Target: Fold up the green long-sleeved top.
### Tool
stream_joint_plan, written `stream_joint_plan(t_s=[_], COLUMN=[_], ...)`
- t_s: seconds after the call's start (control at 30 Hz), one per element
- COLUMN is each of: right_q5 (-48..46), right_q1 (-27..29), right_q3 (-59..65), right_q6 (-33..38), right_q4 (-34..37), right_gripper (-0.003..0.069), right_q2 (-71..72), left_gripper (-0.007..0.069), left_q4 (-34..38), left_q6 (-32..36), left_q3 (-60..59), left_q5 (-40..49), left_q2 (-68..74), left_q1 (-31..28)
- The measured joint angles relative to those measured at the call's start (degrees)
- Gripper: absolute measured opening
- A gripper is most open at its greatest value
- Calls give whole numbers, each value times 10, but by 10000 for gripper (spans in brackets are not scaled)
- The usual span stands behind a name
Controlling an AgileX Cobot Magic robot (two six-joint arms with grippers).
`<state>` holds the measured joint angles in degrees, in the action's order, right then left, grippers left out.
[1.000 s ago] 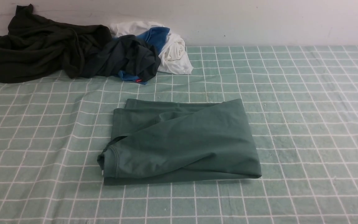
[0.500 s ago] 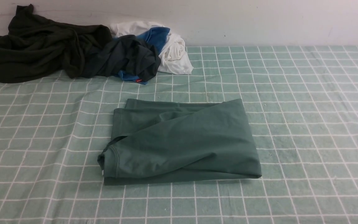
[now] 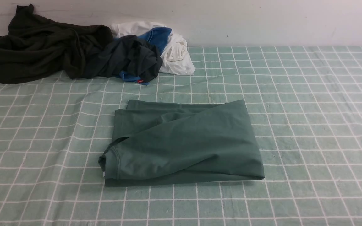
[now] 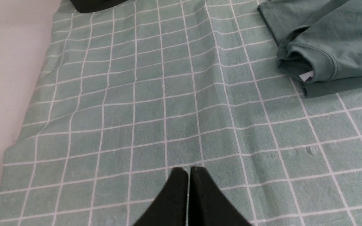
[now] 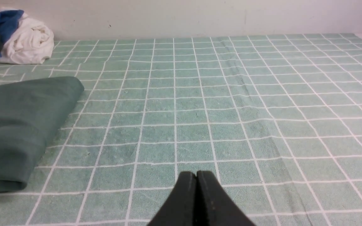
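Nothing is seen to have shifted over the last second: the green long-sleeved top (image 3: 182, 144) lies exactly as it lay a second ago, gathered into a compact rectangular bundle near the middle of the checked green cloth (image 3: 309, 125), with every edge and crease unaltered. Its ribbed neck is turned toward the robot's left, and a small white tag is glimpsed inside the opening in the left wrist view. The upper layer is laid somewhat askew, so that a strip of the lower layer is exposed along the far edge. The left gripper (image 4: 188, 175) is closed tight with nothing between its jaws and is held over bare cloth, well apart from the bundle; the right gripper (image 5: 196, 180) is likewise closed on nothing, on the other side of the garment and clear of it. Neither arm appears in the front view. The pile of dark, blue and white clothes (image 3: 83, 53) is left against the far wall, apart from the top. From this stillness and both withdrawn grippers, the folding is judged to be finished or very nearly so.
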<state>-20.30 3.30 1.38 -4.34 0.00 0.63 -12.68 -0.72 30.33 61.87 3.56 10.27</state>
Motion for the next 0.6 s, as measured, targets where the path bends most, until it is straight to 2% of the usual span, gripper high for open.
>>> stream_joint_plan(t_s=[0.6], right_q5=[0], right_q1=[0], right_q3=[0], right_q6=[0], right_q4=[0], right_gripper=[-14], right_q2=[0], left_gripper=[-3], left_q4=[0], left_q6=[0], left_q3=[-2], left_q5=[-4], left_q2=[-1], left_q1=[0])
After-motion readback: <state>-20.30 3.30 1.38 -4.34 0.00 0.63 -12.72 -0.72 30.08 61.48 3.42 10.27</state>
